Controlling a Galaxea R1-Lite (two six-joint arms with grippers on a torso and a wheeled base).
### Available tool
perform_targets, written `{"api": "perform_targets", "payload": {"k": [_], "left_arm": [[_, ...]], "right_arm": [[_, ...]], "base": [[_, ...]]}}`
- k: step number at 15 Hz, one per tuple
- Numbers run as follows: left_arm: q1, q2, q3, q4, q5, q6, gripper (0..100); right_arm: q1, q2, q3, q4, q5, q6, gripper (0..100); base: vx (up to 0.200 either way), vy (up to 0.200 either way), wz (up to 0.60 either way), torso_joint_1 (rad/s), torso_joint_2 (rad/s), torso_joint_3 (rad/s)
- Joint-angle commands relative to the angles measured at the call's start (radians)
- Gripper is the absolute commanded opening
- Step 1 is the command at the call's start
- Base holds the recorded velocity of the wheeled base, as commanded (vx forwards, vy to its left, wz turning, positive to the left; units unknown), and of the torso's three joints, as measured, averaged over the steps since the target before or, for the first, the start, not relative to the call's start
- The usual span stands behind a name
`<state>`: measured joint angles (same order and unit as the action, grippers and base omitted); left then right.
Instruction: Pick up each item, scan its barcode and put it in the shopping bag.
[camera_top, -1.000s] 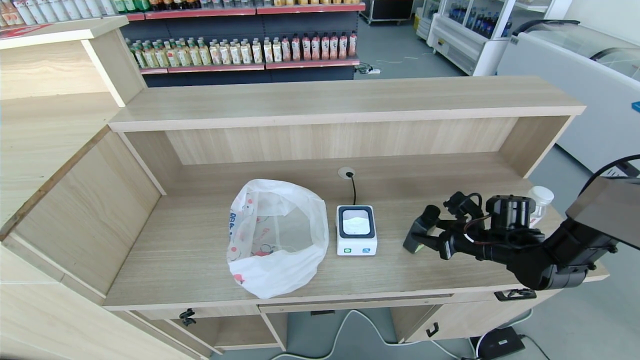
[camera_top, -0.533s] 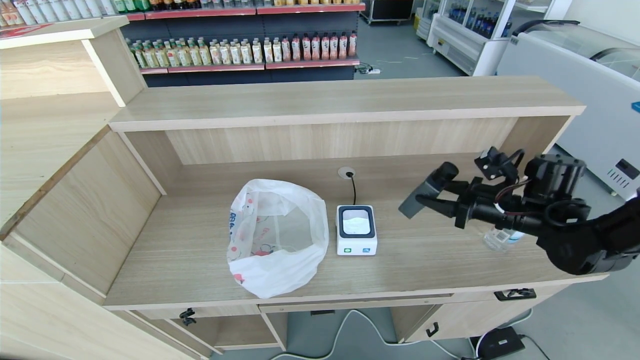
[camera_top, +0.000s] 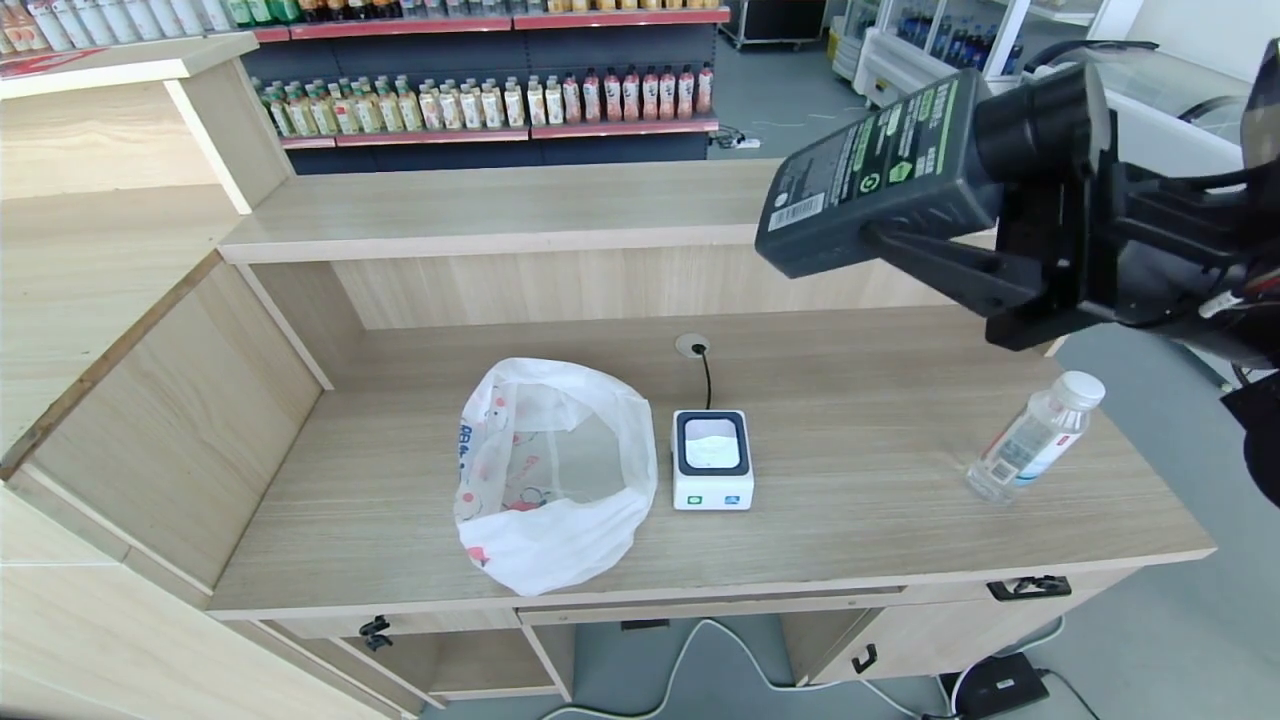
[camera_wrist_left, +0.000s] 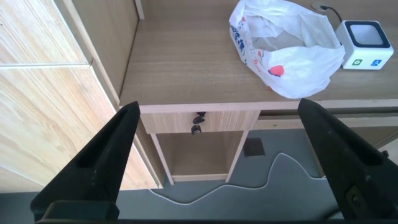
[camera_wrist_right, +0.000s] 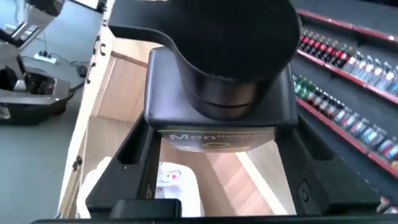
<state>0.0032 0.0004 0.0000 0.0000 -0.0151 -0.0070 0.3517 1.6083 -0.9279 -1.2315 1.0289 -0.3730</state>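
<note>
dark grey flat bottle, black cap, green-white label with barcode, clamped in the right claw above the tabletop; left claw released.

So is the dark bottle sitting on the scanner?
No, the right tool holds the dark bottle in the air, apart from the scanner.

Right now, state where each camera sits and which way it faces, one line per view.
Head view: on the robot's head, facing forward and down at the checkout counter; the right hand shows close, shut on a dark bottle.
Left wrist view: on the left wrist, facing the counter's front edge between the fingers of the open left hand.
Right wrist view: on the right wrist, facing along the right hand and its dark bottle toward store shelves.
Shared: head and left wrist views both show the shopping bag and scanner.
</note>
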Motion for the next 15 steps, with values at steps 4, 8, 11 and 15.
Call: {"api": "perform_targets", "payload": {"k": [4, 8, 11, 15], "left_arm": [[0.0, 0.0, 0.0, 0.0, 0.001, 0.001, 100], [0.0, 0.0, 0.0, 0.0, 0.001, -0.001, 100], [0.0, 0.0, 0.0, 0.0, 0.001, 0.001, 100], [0.0, 0.0, 0.0, 0.0, 0.001, -0.001, 100]], "right_arm": [[0.204, 0.061, -0.043, -0.01, 0.036, -0.207, 0], [0.354, 0.104, -0.101, -0.016, 0.036, -0.218, 0], [0.426, 0.099, -0.068, -0.025, 0.04, -0.28, 0], [0.429, 0.071, 0.012, -0.025, 0.04, -0.311, 0]], "base": [[0.0, 0.0, 0.0, 0.0, 0.0, 0.0], [0.0, 0.0, 0.0, 0.0, 0.0, 0.0], [0.0, 0.0, 0.0, 0.0, 0.0, 0.0], [0.0, 0.0, 0.0, 0.0, 0.0, 0.0]]}}
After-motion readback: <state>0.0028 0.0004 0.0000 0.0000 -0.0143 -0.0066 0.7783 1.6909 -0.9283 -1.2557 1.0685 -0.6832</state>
